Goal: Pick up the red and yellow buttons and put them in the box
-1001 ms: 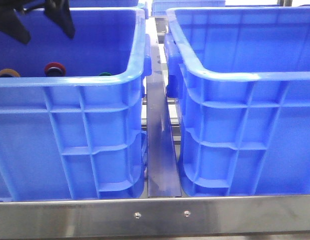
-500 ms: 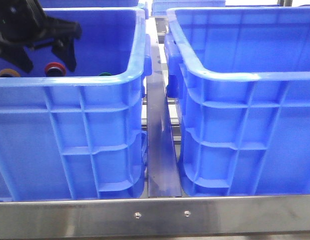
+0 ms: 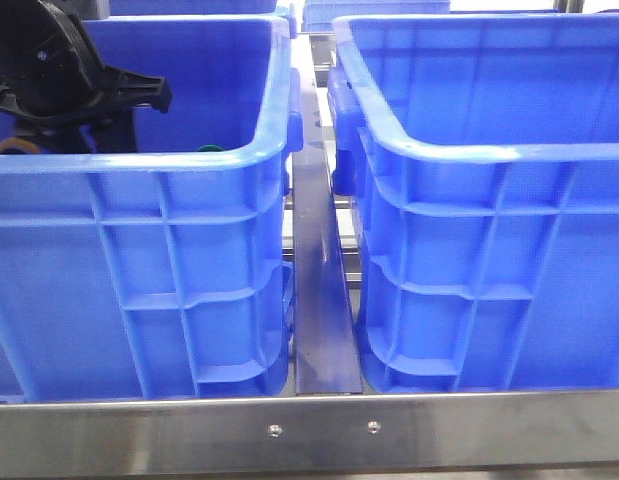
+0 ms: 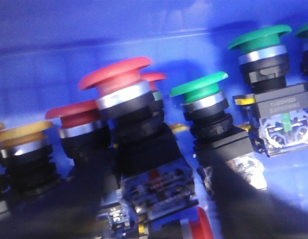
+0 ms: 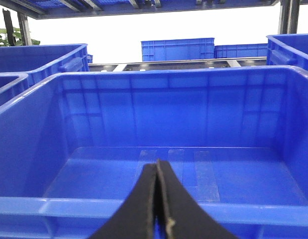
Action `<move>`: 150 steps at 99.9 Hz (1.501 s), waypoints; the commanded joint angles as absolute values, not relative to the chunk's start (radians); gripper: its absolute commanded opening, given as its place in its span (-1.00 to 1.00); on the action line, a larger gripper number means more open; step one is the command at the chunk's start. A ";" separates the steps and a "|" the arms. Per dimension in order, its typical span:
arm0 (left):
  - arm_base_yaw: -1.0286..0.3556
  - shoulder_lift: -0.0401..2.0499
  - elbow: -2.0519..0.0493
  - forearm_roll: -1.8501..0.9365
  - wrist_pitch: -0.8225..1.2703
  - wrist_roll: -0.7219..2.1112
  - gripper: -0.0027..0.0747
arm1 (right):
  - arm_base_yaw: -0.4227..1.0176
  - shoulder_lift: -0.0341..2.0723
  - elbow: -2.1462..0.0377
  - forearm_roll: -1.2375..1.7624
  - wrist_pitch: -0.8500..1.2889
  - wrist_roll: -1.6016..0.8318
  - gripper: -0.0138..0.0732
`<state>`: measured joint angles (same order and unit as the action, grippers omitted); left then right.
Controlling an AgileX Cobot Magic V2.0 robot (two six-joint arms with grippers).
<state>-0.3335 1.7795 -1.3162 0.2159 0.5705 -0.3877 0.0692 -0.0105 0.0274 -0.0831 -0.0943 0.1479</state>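
Since a second ago the left gripper [image 3: 64,95] has dropped into the left crate [image 3: 139,165], now hiding the red button [image 4: 116,82]. Its opening can't be told. The yellow button [image 3: 14,146] sits at its 8 o'clock. Reach step; next, close on red. The right gripper [image 5: 157,209] waits, pinched empty, over the box [image 3: 489,150].

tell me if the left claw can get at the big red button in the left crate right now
Probably yes. The left claw is already down inside the left crate, and its wrist camera shows the big red button close ahead, its cap standing above the neighbouring buttons with nothing over it.
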 commanded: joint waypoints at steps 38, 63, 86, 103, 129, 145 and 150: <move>-0.434 1.582 -1.339 0.282 0.591 -0.394 -0.98 | 0.070 -0.026 0.032 -0.090 -0.177 0.148 -0.84; -0.607 1.421 -1.339 0.293 0.685 -0.388 -0.98 | 0.070 -0.026 0.032 -0.090 -0.177 0.148 -0.84; -0.835 1.288 -1.339 0.333 0.753 -0.383 -0.98 | 0.070 -0.026 0.032 -0.090 -0.177 0.148 -0.84; -1.007 1.229 -1.339 0.347 0.718 -0.360 -0.98 | 0.070 -0.026 0.032 -0.090 -0.177 0.148 -0.84; -1.194 1.226 -1.339 0.373 0.662 -0.358 -0.98 | 0.070 -0.026 0.032 -0.090 -0.213 0.147 -0.84; -1.220 1.226 -1.339 0.373 0.648 -0.358 -0.98 | 0.070 -0.026 0.028 -0.090 -0.326 0.154 -0.84; -1.220 1.226 -1.339 0.373 0.646 -0.358 -0.98 | 0.070 -0.026 0.010 -0.090 -0.328 0.175 -0.84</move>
